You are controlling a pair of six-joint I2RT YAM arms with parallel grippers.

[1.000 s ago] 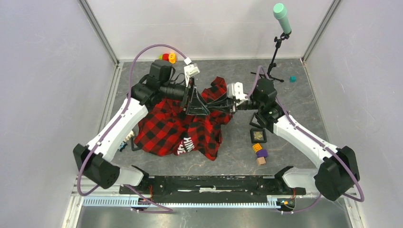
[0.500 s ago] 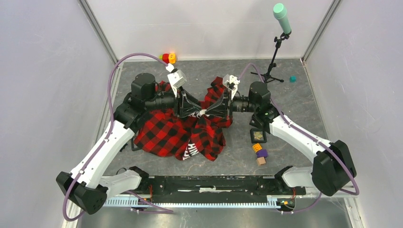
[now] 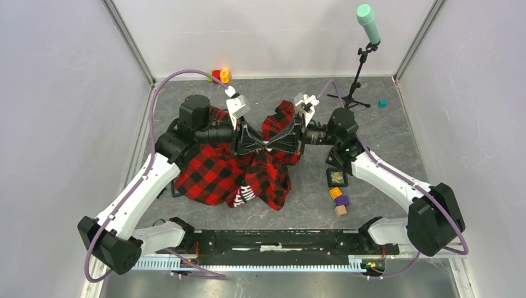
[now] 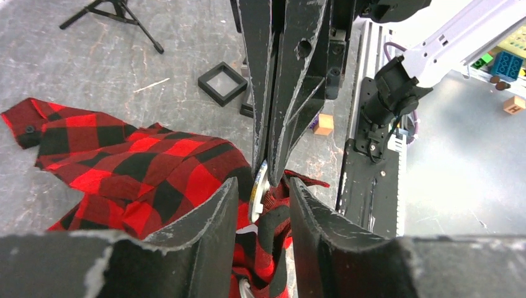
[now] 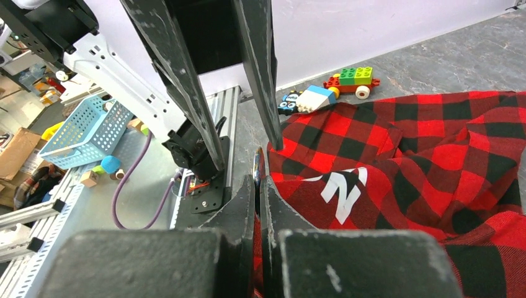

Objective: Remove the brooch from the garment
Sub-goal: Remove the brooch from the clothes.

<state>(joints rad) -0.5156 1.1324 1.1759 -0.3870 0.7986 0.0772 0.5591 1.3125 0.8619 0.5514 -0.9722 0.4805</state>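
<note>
**Brooch** [image 4: 258,186]: seen edge-on as a thin pale disc at a raised fold of the garment [image 3: 211,177], over the middle of the desk [image 3: 397,143]. The right pincer [image 4: 268,169] is closed on its rim, fingers pressed flat together. The left pincer [image 4: 263,192] faces it tip to tip. Its two fingers [image 4: 214,214] stand parted, one on each side of the brooch, with a narrow gap showing on both sides. Contact there cannot be confirmed.

**Garment:** a red-and-black check shirt, bunched, drawn up into a peak where the pincers meet. The rest lies on the desk. White lettering [image 3: 247,194] on the check sits at its near edge.

**Edges and room:**
- **Left hem:** it lies near the left wall. A toy car [image 5: 310,98] is just beside it and a brick vehicle [image 5: 353,77] is next to that.
- **Near hem:** it stops well short of the base rail [image 3: 273,239], with bare grey desk between.
- **Right hem:** a bare strip follows, then a black square frame [image 3: 337,177]. Three small blocks [image 3: 339,201] run in a line toward the near edge.
- **Far side:** bare desk runs to the back wall. Red and yellow pieces [image 3: 220,75] sit at the far left. A microphone stand [image 3: 358,74] on a tripod is at the far right, with a small teal piece [image 3: 382,103] beside it.
- **Widest open surface:** it lies right of the frame, toward the right wall.
</note>
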